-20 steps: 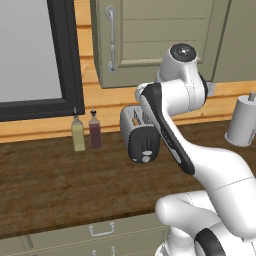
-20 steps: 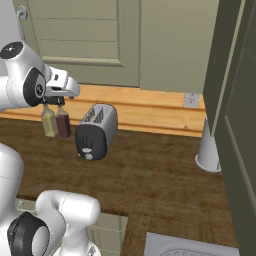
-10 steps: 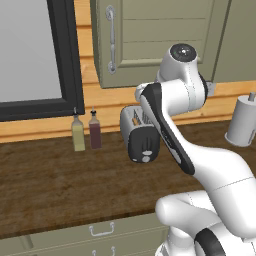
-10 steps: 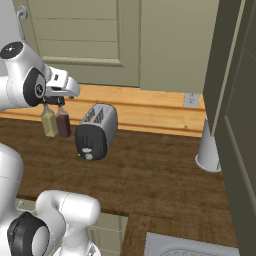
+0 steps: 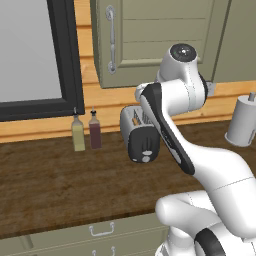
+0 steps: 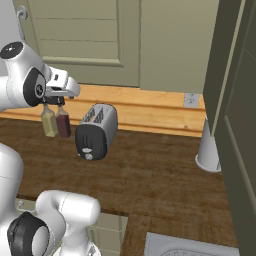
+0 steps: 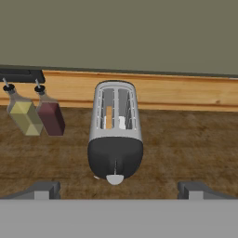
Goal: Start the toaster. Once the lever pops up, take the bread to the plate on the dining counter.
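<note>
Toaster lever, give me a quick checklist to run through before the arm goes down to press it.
1. Gripper open, nothing between its fingertips: ok.
2. Toaster upright on the worktop, black end face toward the hand: ok.
3. Bread sitting in a slot: ok, a golden edge shows in the left one.
4. Lever position, up or already down: cannot tell, too small.
5. Two bottles stand apart from the toaster, to its side: ok.
6. Gripper touching the toaster: not yet, it hovers above.

The toaster (image 6: 96, 132) stands on the worktop (image 6: 150, 180) beside two bottles (image 6: 56, 123).
</note>
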